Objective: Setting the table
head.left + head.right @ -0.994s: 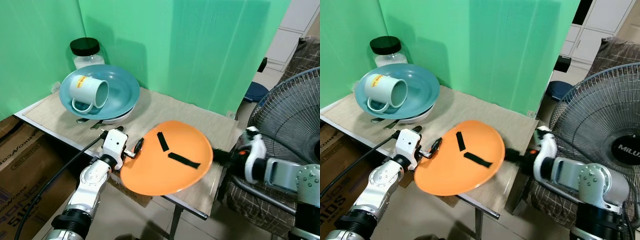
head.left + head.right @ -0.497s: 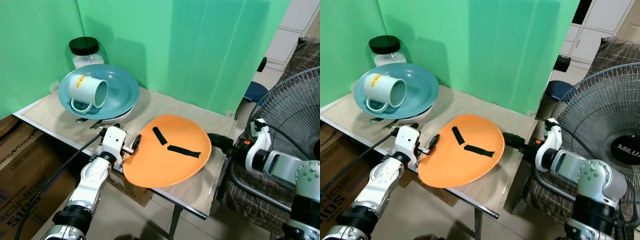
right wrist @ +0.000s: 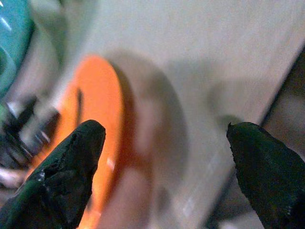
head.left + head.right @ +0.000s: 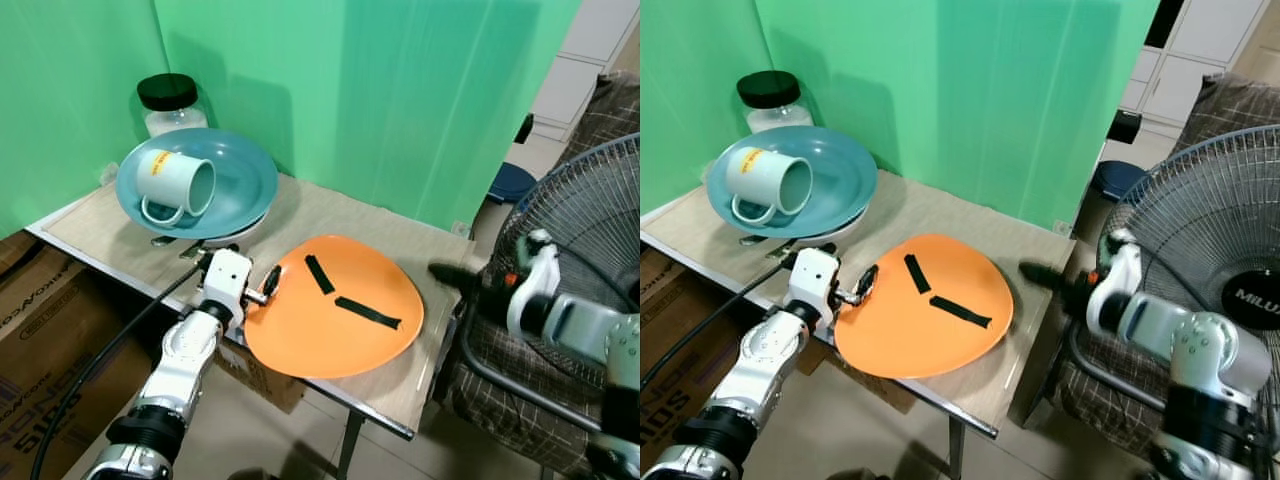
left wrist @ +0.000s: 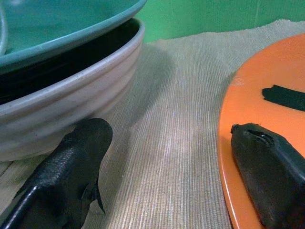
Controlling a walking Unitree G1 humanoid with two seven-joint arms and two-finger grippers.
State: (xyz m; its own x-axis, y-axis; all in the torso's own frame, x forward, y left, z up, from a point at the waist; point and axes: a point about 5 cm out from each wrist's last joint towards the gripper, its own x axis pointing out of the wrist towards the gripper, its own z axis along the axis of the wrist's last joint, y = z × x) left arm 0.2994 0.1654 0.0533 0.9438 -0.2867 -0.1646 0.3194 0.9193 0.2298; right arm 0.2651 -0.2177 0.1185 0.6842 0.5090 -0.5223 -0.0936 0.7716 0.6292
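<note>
Your orange plate (image 4: 333, 319) has come down from its tilt a second ago and now lies flat on the tabletop (image 4: 330, 225), hanging over its front edge. The left gripper (image 4: 258, 292) sits at the plate's rim, jaws parted (one finger over the rim, nothing clamped). The right gripper (image 4: 452, 274) has pulled back off the plate's far side, jaws spread wide and empty. Placement doesn't look done; the right gripper going back to the plate is probably next.
</note>
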